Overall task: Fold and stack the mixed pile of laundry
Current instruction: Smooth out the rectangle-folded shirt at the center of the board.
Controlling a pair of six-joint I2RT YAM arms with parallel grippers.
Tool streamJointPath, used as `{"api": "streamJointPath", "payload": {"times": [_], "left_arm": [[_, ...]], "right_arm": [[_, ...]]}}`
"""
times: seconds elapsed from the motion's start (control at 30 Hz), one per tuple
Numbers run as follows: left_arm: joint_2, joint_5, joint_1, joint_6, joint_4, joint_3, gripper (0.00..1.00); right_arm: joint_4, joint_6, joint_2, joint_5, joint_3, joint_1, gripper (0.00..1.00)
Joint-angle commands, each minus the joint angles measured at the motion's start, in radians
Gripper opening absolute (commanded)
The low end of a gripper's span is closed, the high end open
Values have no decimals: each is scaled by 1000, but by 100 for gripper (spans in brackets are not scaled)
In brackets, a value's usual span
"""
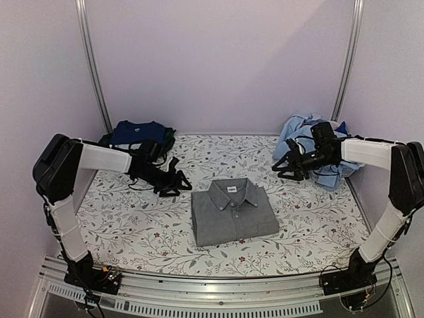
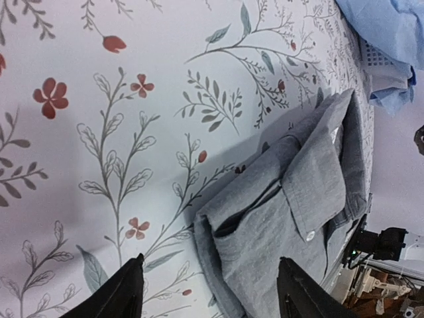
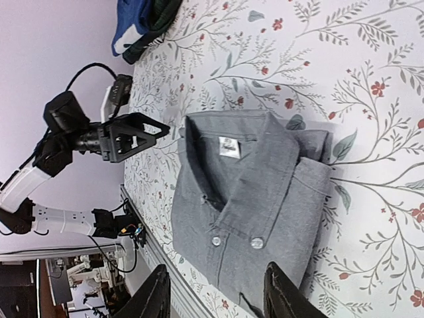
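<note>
Navy blue folded cotton T-shirt lies at the far left corner of the white sheet printed with leafy floral vines, with a dark green garment showing under its right edge.

Just right of these, the left gripper reaches out over the sheet, pointing toward the middle. In the left wrist view its two black fingers stand wide apart with nothing between them, only sheet and shirt beyond.

In the middle lies the grey collared cloth shirt, folded into a neat rectangle. It is flat on the sheet and buttoned, with its collar toward the far wall and a small white label inside the neck. It sits between the two grippers and apart from both.

To its right, the right gripper hangs above the sheet, aimed back toward the grey shirt. The right wrist view shows its fingers spread, holding nothing.

Behind that arm, at the far right corner, the light blue shirts sit in a loose, crumpled heap against the wall, unfolded.
</note>
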Motion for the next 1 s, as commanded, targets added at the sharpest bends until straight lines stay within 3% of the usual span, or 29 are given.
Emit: {"api": "streamJointPath", "payload": {"times": [0.0,0.17,0.33,0.4,0.53,0.67,0.77,0.83,0.9,0.97], "left_arm": [[34,4,-40,-49,5,42,69],[79,-21,-67,-97,-6,44,65],[143,-9,-75,-99,-9,85,50],[165,6,-74,-89,8,103,44],[190,36,-55,-62,26,125,20],[188,29,-28,8,3,141,4],[185,22,-12,53,-5,143,4],[179,47,4,68,-3,136,17],[146,56,10,63,11,112,39],[117,60,11,61,19,95,46]], "right_arm": [[27,-18,153,53,4,8,48],[65,-32,280,23,43,20,48],[82,-48,365,4,61,67,44],[92,-48,392,-8,63,100,35],[89,-35,361,-16,23,152,13],[90,0,230,-19,-75,188,9],[71,3,157,-65,-105,213,8],[20,-23,145,-47,-96,216,17],[-1,-50,150,1,-97,194,34],[19,-51,158,6,-109,156,35]]}}
